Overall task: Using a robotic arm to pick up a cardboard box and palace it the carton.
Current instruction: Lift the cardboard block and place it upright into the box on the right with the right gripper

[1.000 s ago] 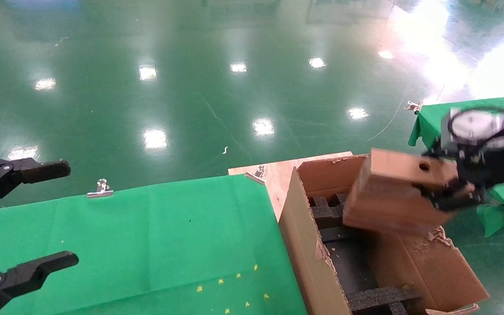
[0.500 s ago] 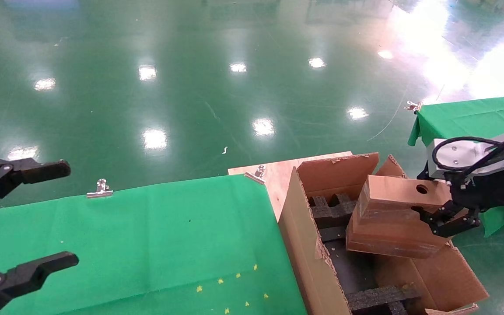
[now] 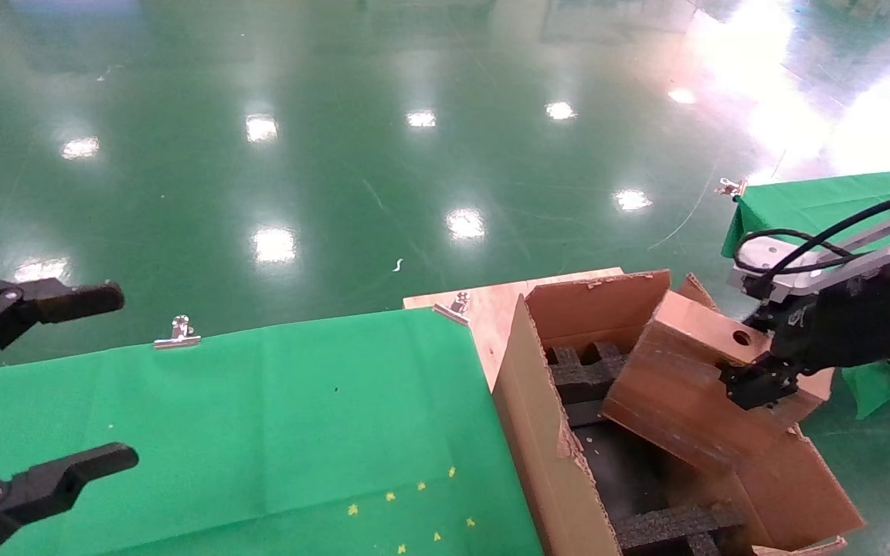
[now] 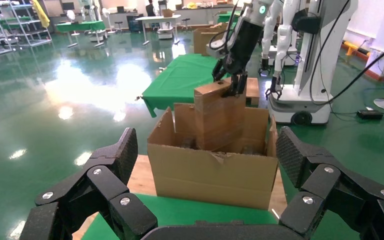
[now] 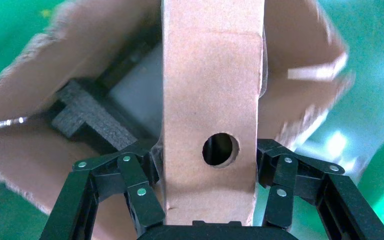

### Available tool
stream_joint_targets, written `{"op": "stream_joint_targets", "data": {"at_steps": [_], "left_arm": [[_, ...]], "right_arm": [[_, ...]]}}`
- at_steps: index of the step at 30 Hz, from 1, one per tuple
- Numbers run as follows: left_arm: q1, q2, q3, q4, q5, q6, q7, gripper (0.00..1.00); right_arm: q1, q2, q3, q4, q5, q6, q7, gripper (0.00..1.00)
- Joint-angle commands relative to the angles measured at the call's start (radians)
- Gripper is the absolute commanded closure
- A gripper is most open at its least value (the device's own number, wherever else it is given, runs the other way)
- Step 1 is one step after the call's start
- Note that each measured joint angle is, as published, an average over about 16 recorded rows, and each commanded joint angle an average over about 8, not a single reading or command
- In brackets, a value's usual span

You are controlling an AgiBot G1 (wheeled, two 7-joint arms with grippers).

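Observation:
The small brown cardboard box [image 3: 677, 386], with a round hole [image 3: 741, 337] in its upper face, hangs tilted with its lower end down inside the carton [image 3: 545, 432]. My right gripper [image 3: 762, 363] is shut on the box's upper end, one finger on each side, as the right wrist view shows: gripper [image 5: 207, 150], box [image 5: 210, 75]. Black foam inserts [image 3: 584, 371] line the carton's inside. In the left wrist view the box [image 4: 220, 120] stands up out of the carton [image 4: 215, 172]. My left gripper [image 3: 105, 382] stays open at the far left, holding nothing.
A green cloth table [image 3: 259, 417] with a metal clip [image 3: 179, 332] lies left of the carton, and a wooden board [image 3: 491, 305] shows at its far corner. Another green-covered table [image 3: 823, 201] stands behind the right arm. Ragged carton flaps [image 3: 793, 479] stick out on the right.
The right gripper has come down and turned, so the box now tilts with its lower end inside the carton. The left gripper has not moved.

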Motion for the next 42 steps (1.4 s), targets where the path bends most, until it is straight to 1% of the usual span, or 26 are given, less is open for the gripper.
{"op": "stream_joint_targets", "data": {"at_steps": [1,6,9,12,14,18,26,32,42], "left_arm": [[0.000,0.000,0.000,0.000,0.000,0.000,0.000,0.00],[0.000,0.000,0.000,0.000,0.000,0.000,0.000,0.00],[0.000,0.000,0.000,0.000,0.000,0.000,0.000,0.00],[0.000,0.000,0.000,0.000,0.000,0.000,0.000,0.00],[0.000,0.000,0.000,0.000,0.000,0.000,0.000,0.00],[0.000,0.000,0.000,0.000,0.000,0.000,0.000,0.00],[0.000,0.000,0.000,0.000,0.000,0.000,0.000,0.00],[0.000,0.000,0.000,0.000,0.000,0.000,0.000,0.00],[0.000,0.000,0.000,0.000,0.000,0.000,0.000,0.00]], "right_arm": [[-0.018,0.001,-0.012,0.010,-0.030,0.032,0.097,1.00],[-0.050,0.013,-0.034,0.066,-0.106,0.075,0.381,1.00],[-0.067,0.010,-0.045,0.090,-0.145,0.090,0.531,1.00],[-0.083,-0.001,-0.056,0.099,-0.179,0.101,0.649,1.00],[-0.091,-0.011,-0.061,0.102,-0.199,0.106,0.704,1.00],[-0.103,-0.030,-0.069,0.104,-0.230,0.117,0.773,1.00],[-0.126,-0.059,-0.085,0.104,-0.287,0.138,0.840,1.00],[-0.155,-0.073,-0.099,0.105,-0.320,0.152,0.919,1.00],[-0.210,-0.095,-0.116,0.106,-0.371,0.217,1.030,1.00]]}}
